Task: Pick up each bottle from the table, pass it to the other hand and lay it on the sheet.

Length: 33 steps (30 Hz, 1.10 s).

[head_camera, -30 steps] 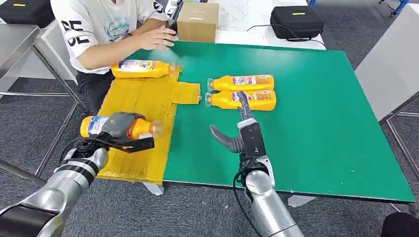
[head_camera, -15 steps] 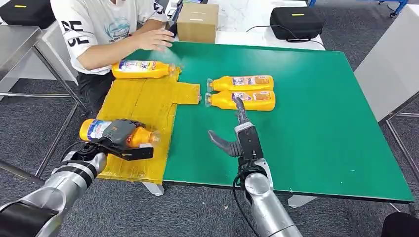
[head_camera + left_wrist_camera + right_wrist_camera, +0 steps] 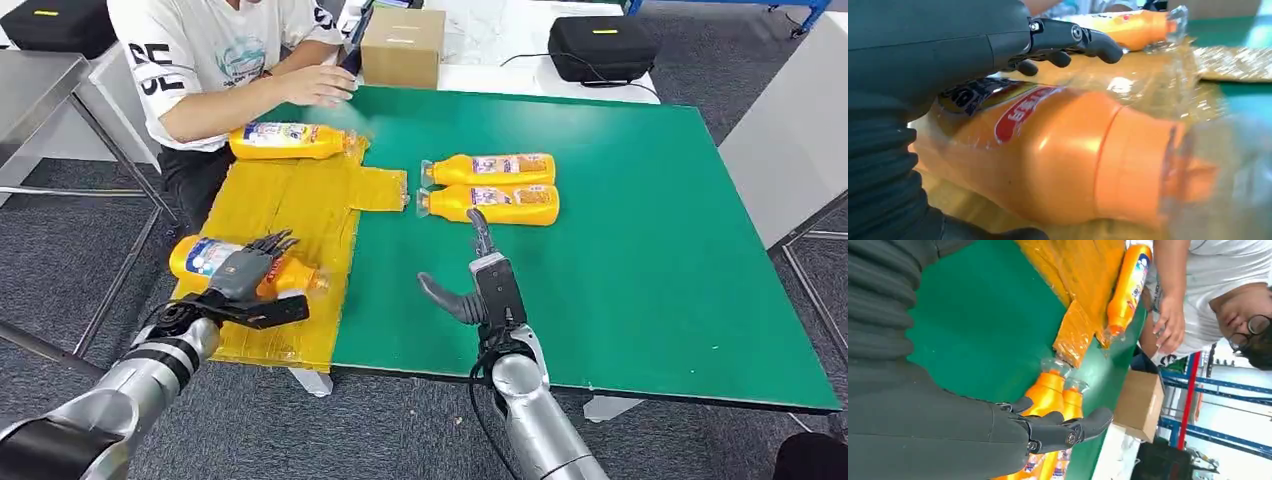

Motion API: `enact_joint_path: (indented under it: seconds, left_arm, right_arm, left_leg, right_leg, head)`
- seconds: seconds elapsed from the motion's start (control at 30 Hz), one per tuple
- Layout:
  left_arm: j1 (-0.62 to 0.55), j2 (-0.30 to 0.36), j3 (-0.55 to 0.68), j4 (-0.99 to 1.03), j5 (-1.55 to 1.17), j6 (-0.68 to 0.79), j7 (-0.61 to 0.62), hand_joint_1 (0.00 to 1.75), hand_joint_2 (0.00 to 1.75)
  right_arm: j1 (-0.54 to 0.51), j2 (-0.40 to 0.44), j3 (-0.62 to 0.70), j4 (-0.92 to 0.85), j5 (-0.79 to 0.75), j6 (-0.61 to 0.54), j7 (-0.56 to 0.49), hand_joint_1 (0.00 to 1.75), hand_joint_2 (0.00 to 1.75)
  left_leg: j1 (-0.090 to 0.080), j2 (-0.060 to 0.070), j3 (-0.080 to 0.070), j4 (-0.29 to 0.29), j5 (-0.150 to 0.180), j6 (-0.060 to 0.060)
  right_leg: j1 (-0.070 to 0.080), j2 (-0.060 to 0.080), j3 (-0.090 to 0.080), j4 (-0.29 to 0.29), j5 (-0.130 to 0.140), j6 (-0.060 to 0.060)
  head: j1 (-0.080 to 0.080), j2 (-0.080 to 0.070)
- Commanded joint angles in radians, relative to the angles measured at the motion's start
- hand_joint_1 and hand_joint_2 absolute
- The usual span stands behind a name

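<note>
- Head view: left hand [image 3: 243, 277] over an orange bottle [image 3: 205, 258] lying on the yellow sheet [image 3: 300, 205] near the worktop's near-left corner; fingers fanned above the bottle, thumb below it, so seemingly letting go rather than gripping. Cannot tell for certain whether any contact remains.
- Head view: right hand [image 3: 478, 280] empty, fingers straight and thumb apart, hovering over the green worktop [image 3: 650, 230] toward its near edge, short of the two orange bottles [image 3: 490, 186] lying side by side, touching, mid-worktop just beside the sheet's tab.
- Head view: another orange bottle [image 3: 292, 140] lying at the sheet's far edge, a person's hand [image 3: 318, 85] close behind it. Cardboard box [image 3: 404, 45] and black case [image 3: 600, 45] beyond the worktop's far edge.
- Left wrist view: bottle resting on its side on the sheet, label facing up; dark fingers [image 3: 1073, 42] stretched out above it with a visible gap, not wrapped round.
- Right wrist view: fingers [image 3: 1063, 432] extended and holding nothing, pointing at the pair of bottles; the far bottle and the person's hand past them.
- Judged progress: two bottles on the sheet, the near one just being laid down; two left on the worktop, each needing pick-up, handover and laying.
</note>
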Motion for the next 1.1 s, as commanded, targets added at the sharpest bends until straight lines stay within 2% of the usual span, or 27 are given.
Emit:
enact_joint_path:
  seconds: [0.03,0.17,0.33,0.5,0.53,0.6,0.73,0.77,0.8,1.1]
  left_arm:
    - [0.067,-0.043,0.278,-0.173,0.256,-0.068,-0.140,0.00,1.75]
    - [0.173,-0.079,0.333,-0.418,0.494,-0.085,-0.140,0.00,1.75]
    - [0.180,-0.129,0.400,-0.479,0.647,-0.137,-0.140,0.00,1.75]
    - [0.165,-0.232,0.497,-0.494,0.773,-0.194,-0.102,0.00,1.75]
    - [0.172,-0.243,0.492,-0.505,0.775,-0.193,-0.095,0.00,1.75]
    - [0.187,-0.284,0.482,-0.529,0.807,-0.216,-0.056,0.00,1.75]
    - [0.196,-0.304,0.458,-0.533,0.803,-0.185,-0.029,0.00,1.75]
    - [0.202,-0.309,0.442,-0.537,0.842,-0.231,-0.021,0.00,1.75]
    - [0.215,-0.316,0.403,-0.545,0.824,-0.211,0.000,0.00,1.75]
    - [0.256,-0.364,0.276,-0.547,0.878,-0.231,0.050,0.00,1.75]
  right_arm:
    - [-0.105,-0.012,0.029,0.002,0.016,-0.007,0.039,0.00,1.75]
    - [-0.090,-0.017,0.033,0.001,0.018,-0.021,0.035,0.00,1.75]
    - [-0.083,-0.013,0.041,0.004,0.027,-0.040,0.036,0.00,1.75]
    - [-0.061,-0.023,0.069,-0.009,0.078,-0.067,0.075,0.00,1.75]
    - [-0.057,-0.025,0.070,-0.011,0.082,-0.068,0.079,0.00,0.00]
    - [-0.045,-0.025,0.067,-0.018,0.096,-0.079,0.087,0.00,0.00]
    - [-0.038,-0.025,0.067,-0.022,0.108,-0.088,0.091,0.00,0.00]
    - [-0.034,-0.024,0.062,-0.026,0.110,-0.091,0.094,0.00,0.00]
    - [-0.027,-0.023,0.056,-0.031,0.114,-0.096,0.100,0.00,1.75]
    - [0.004,-0.024,0.048,-0.056,0.137,-0.115,0.108,0.00,1.75]
  left_leg:
    - [0.000,0.001,0.000,0.001,-0.001,-0.001]
    - [0.001,0.001,0.002,0.000,-0.002,-0.001]
    - [0.001,0.000,0.002,0.001,-0.002,-0.001]
    - [0.000,0.000,0.000,0.001,-0.002,-0.001]
    - [0.001,-0.001,0.001,0.001,-0.002,-0.001]
    - [0.000,-0.001,-0.002,0.000,-0.001,0.000]
    - [0.000,-0.002,0.001,0.000,-0.002,-0.001]
    - [0.000,-0.002,0.000,0.000,-0.002,-0.001]
    - [0.001,-0.001,0.002,0.000,-0.003,-0.001]
    - [0.000,-0.001,-0.001,0.000,-0.002,-0.001]
  right_leg:
    - [0.000,0.001,-0.001,0.001,-0.001,-0.001]
    - [0.001,0.000,0.001,0.000,-0.002,-0.001]
    - [0.001,-0.001,0.001,0.001,-0.003,-0.001]
    - [0.001,-0.001,-0.001,0.000,-0.002,-0.001]
    - [0.001,-0.002,0.001,0.000,-0.003,-0.001]
    - [0.000,-0.001,-0.002,-0.001,-0.001,-0.001]
    - [0.000,-0.003,0.001,0.000,-0.003,-0.001]
    - [0.000,-0.002,0.000,-0.001,-0.002,-0.001]
    - [0.001,-0.001,0.002,-0.001,-0.003,-0.001]
    - [0.000,-0.001,-0.002,-0.001,-0.002,-0.001]
  head:
    - [0.000,0.000]
    - [0.000,0.000]
    - [0.001,0.000]
    - [0.000,0.000]
    - [0.000,0.000]
    - [0.000,0.000]
    - [0.000,0.000]
    - [0.001,0.000]
    - [0.000,0.000]
    - [0.000,0.000]
